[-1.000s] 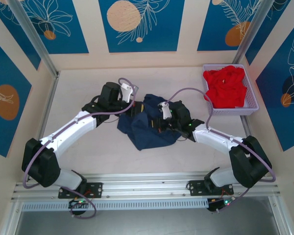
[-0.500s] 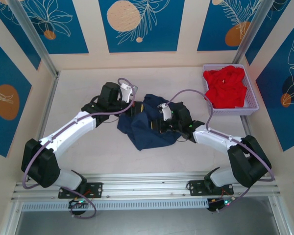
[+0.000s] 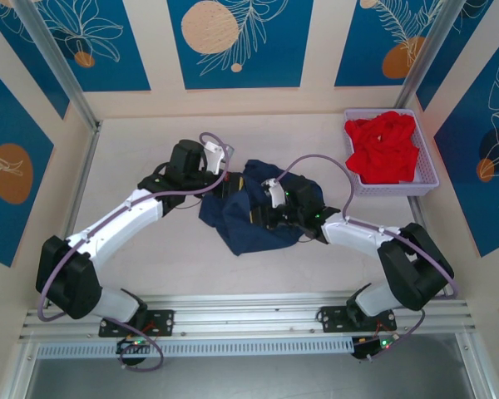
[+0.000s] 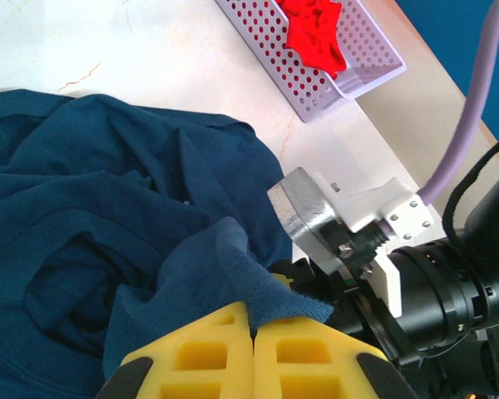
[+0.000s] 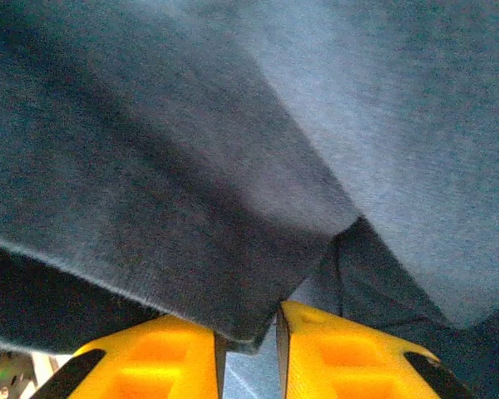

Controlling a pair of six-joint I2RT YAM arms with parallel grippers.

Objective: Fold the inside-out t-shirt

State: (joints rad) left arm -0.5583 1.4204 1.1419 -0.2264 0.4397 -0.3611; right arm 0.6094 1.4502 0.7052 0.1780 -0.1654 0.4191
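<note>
The pale table carries the navy t-shirt, crumpled in a heap at its middle between the two arms. A lilac basket at the far right corner holds a red garment, well apart from the t-shirt. The left gripper pinches a flap of the t-shirt between closed yellow pads. The right gripper is closing on a fold of the same cloth.

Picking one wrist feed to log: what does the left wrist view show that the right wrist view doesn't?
Left wrist view: the left gripper shut on a fold of the t-shirt, the right arm's wrist beside it, bare table, and the purple basket holding the red garment. Right wrist view: the right gripper close up, a shirt hem in the narrow gap between its pads. Both: navy t-shirt cloth.
</note>
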